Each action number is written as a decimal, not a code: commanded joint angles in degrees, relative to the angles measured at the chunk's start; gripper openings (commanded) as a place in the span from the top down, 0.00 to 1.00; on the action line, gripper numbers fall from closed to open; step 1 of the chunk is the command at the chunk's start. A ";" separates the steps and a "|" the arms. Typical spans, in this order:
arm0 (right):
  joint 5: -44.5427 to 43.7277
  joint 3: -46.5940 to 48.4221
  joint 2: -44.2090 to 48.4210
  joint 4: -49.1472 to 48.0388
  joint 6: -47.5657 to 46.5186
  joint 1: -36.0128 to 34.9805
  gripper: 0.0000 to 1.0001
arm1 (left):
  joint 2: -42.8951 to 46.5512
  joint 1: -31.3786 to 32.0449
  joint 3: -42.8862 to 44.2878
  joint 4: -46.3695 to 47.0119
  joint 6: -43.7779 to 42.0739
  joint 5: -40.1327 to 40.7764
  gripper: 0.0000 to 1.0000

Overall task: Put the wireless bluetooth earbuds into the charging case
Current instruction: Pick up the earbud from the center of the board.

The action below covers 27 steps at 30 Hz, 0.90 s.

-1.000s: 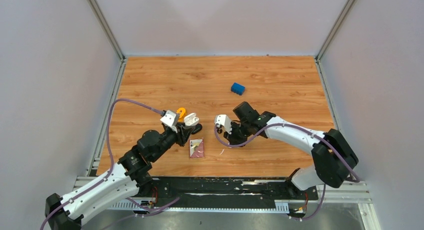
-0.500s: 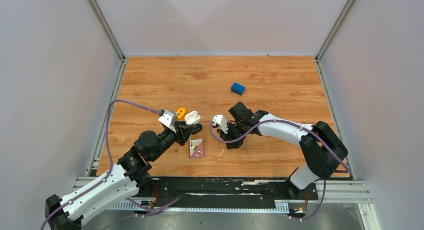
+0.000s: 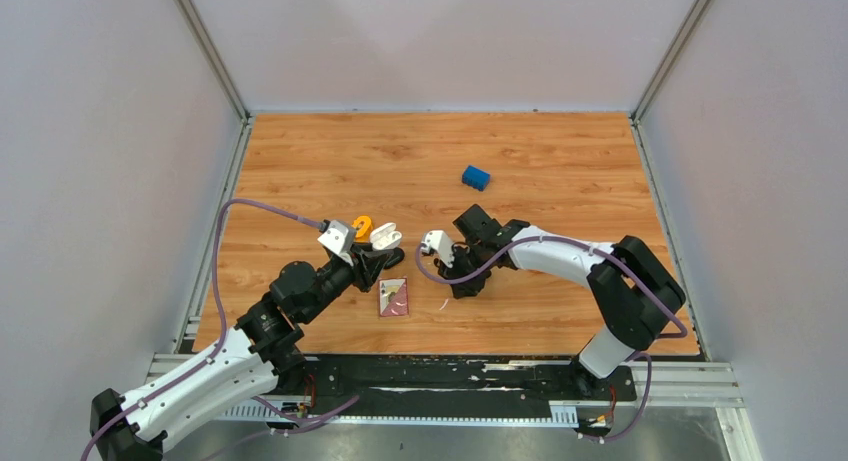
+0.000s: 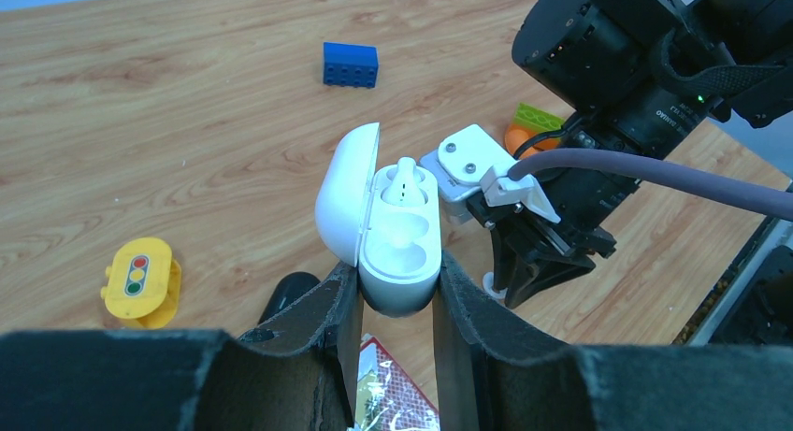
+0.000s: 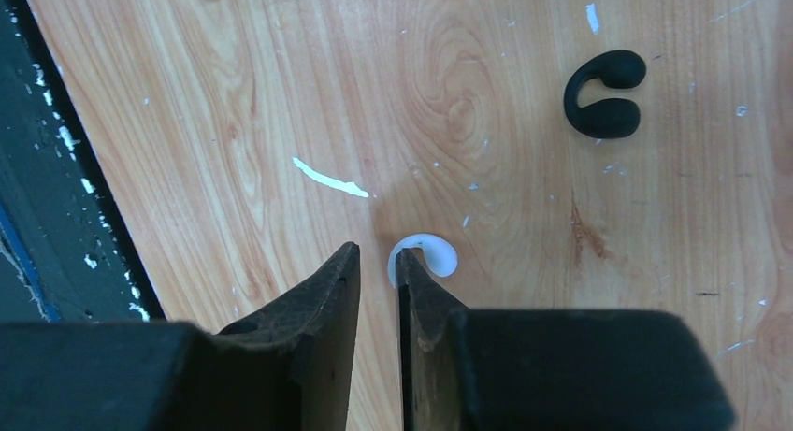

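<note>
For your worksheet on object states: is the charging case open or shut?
Open: the charging case has its lid swung aside, exposing the inside.

Tiny white lettering on right arm (image 4: 670,113) (too small, illegible).

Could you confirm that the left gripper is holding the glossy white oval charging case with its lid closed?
Not quite. The left gripper does hold the glossy white oval charging case between its jaws, but the lid is hinged open, not closed. The left wrist view shows it swung aside from the body of the case.
</note>
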State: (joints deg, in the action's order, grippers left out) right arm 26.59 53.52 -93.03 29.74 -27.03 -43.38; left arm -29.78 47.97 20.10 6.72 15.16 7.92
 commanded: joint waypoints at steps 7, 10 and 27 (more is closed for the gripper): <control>-6.64 2.10 0.14 -0.94 0.68 -0.09 0.78 | 0.51 -0.15 1.49 2.91 0.57 -0.72 1.00; -9.00 1.84 0.57 -1.49 0.82 -0.08 0.79 | 0.60 -0.15 1.44 2.86 0.57 -0.73 1.00; -17.06 0.76 2.95 -4.12 1.02 -0.09 0.91 | 0.91 -0.15 1.08 3.04 0.81 -0.89 1.00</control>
State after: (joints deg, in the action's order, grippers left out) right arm 12.40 53.87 -91.66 27.97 -26.39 -43.59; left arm -29.41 47.97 20.10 6.72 15.20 7.53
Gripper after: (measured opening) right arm 0.118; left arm 0.363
